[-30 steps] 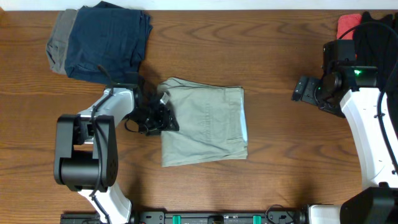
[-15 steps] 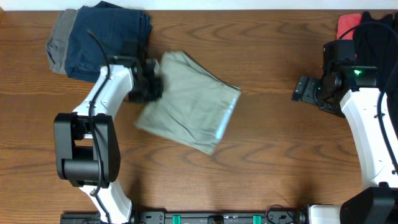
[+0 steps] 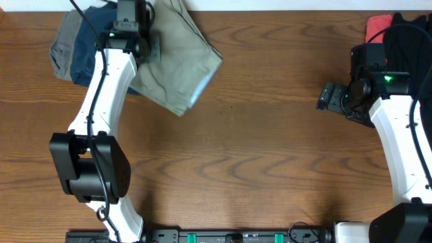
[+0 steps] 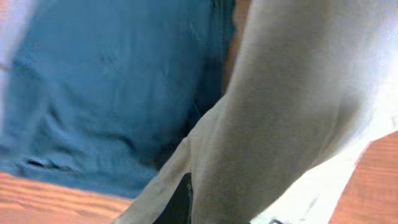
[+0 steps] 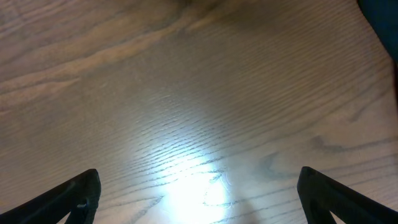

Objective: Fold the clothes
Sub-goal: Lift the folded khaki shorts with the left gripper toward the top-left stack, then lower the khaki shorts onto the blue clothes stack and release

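— How does the left arm stand?
— It is stretched far forward, nearly straight from its base at the near edge to the far left corner of the tabletop (image 3: 256, 155). The left claw (image 3: 145, 44) is at the far edge, pinching the khaki shorts (image 3: 179, 64). In the left wrist view the cloth (image 4: 298, 93) drapes over the fingers, so little of them shows.
— Where are the shorts?
— At the far left, tilted. One edge overlaps the navy garment (image 3: 88, 54), which lies on a grey piece (image 3: 64, 37). The rest spreads toward the middle.
— And the right arm?
— It is bent at the right side. The right claw (image 3: 327, 96) points left over bare wood, its fingers spread wide and holding nothing. A red piece (image 3: 376, 25) sits in the far right corner behind it.
— What has changed in the last second?
— The shorts were lying square near the middle. They have swung round and been carried to the far left corner as the left arm reached out. The right arm has not moved.
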